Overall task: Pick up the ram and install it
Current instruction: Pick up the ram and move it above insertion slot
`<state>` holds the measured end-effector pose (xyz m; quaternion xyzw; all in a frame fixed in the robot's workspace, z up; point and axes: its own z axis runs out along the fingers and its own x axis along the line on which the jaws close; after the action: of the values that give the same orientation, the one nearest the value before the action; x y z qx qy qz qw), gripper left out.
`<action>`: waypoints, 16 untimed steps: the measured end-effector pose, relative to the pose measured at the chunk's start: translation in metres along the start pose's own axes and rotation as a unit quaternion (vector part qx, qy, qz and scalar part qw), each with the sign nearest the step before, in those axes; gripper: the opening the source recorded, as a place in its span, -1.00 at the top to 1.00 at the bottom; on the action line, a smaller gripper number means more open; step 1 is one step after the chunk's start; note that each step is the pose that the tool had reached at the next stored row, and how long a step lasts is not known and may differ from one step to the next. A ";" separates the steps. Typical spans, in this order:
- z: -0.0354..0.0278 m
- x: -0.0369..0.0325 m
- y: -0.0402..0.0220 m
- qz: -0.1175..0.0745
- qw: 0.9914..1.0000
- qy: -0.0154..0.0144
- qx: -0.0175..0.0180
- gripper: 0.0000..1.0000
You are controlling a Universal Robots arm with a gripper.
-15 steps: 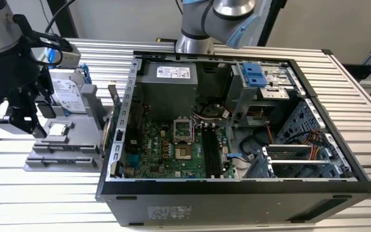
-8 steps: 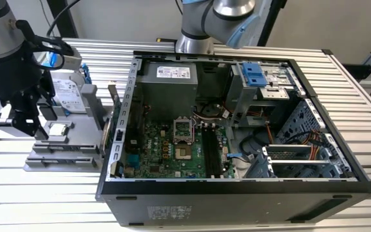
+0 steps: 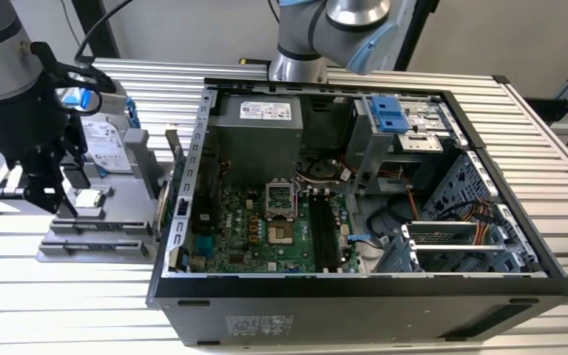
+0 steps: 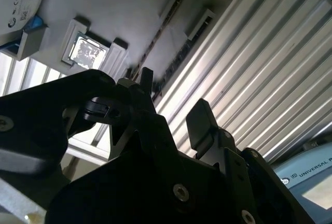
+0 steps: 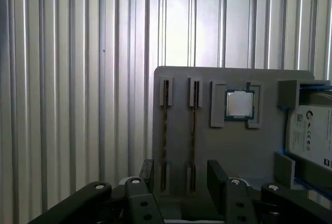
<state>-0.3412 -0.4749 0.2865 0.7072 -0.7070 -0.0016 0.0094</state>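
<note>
I'm hovering the end effector (image 5: 181,177), wide and empty, over the ram (image 5: 166,130), which is standing on edge in the grey fixture (image 3: 97,240) at the exterior view's left. I'm judging it light, stiff and fragile, so I'm favouring its flat faces.

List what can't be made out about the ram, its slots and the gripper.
- Ram: edge-on in the gray fixture, first wrist view; its faces are hidden.
- Motherboard slots: too small in the exterior view to tell if free.
- Gripper: its base is cut off by the edge, first wrist view.
</note>
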 end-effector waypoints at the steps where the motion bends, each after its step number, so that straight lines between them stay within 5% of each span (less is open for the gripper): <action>1: 0.0012 0.0000 0.0000 0.000 1.000 0.000 0.000 -1.00; 16: 0.0176 -0.0002 -0.0002 -0.002 1.000 0.000 0.000 -1.00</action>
<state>-0.3412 -0.4749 0.2689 0.7085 -0.7057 -0.0014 0.0095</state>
